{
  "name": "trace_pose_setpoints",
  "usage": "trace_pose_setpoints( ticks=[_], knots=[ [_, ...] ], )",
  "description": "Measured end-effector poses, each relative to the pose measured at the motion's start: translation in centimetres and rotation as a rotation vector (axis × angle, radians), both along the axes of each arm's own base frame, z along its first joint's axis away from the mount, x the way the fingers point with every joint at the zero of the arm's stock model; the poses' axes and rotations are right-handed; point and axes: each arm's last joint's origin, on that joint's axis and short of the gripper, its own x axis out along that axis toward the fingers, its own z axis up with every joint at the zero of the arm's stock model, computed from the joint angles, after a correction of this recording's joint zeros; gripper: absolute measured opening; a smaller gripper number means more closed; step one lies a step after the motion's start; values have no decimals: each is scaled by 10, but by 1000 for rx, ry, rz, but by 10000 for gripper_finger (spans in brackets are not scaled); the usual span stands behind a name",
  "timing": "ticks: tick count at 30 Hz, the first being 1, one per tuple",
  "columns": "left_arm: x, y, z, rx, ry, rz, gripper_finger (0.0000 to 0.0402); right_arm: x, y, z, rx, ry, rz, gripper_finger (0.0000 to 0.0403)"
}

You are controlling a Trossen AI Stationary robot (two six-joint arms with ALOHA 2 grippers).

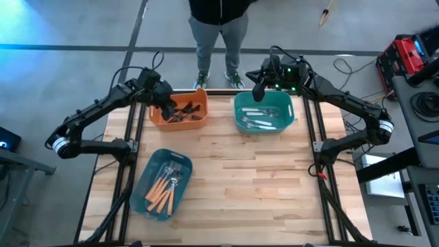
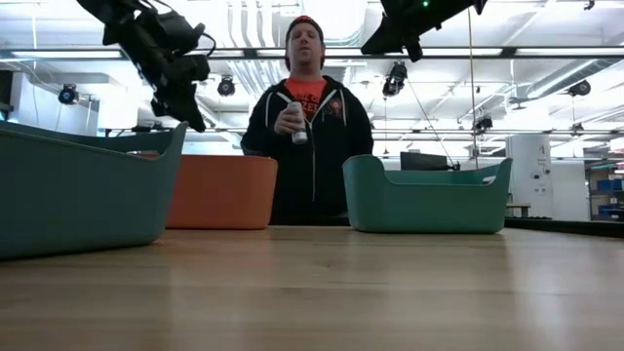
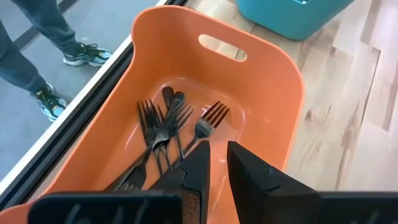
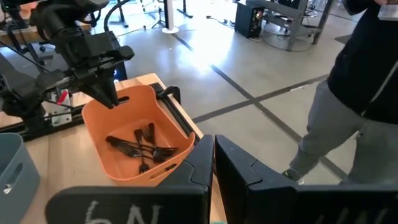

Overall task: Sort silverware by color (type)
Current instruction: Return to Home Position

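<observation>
Lower left of the high view: the blue-green bin (image 1: 140, 193) sits slantwise on the counter (image 1: 233, 178). The orange-handled forks (image 1: 163, 186) lie in it in a loose bundle, with their metal heads toward the upper right.

Upper left: the left arm reaches in from the left edge. The left claw (image 1: 167, 105) hangs over the left part of the orange bin (image 1: 199, 97). In the low view it is above the bin's rim and clear of the contents. In the left wrist view its fingers (image 3: 199, 174) stand a narrow gap apart with nothing between them. The black forks (image 1: 182, 110) lie crossed in a heap on the bin floor, all inside.

Top centre: a person (image 1: 218, 27) stands just beyond the counter's far edge. The low view shows a can (image 2: 297, 122) held at chest height.

Right of centre, upper: the green bin (image 1: 288, 113) holds the white-handled forks (image 1: 260, 118), which lie roughly side by side along the bin's length.

The right claw (image 1: 258, 92) hangs by the green bin's upper-left corner. In the right wrist view its fingers (image 4: 199, 162) are drawn together and grip nothing. The right arm runs off toward the right edge.
</observation>
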Motion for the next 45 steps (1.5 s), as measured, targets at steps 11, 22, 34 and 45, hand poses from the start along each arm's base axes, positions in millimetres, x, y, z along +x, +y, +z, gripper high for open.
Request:
trace_pose_setpoints(
  ticks=[11, 22, 34, 45],
  knots=[
    [-8, -14, 17, -17, -124, -43, 38, 1, 0, 5, -15, -39, 11, 9],
    [-26, -34, 37, 13, -213, 4, 38, 1, 0, 7, -18, -61, 11, 9],
    [-35, -44, 46, 45, -257, 12, 38, 2, 0, 9, -30, -82, 11, 9],
    [-17, -18, 24, -5, -124, 125, 38, 2, 0, 9, -19, -87, 5, 9]
  ],
)
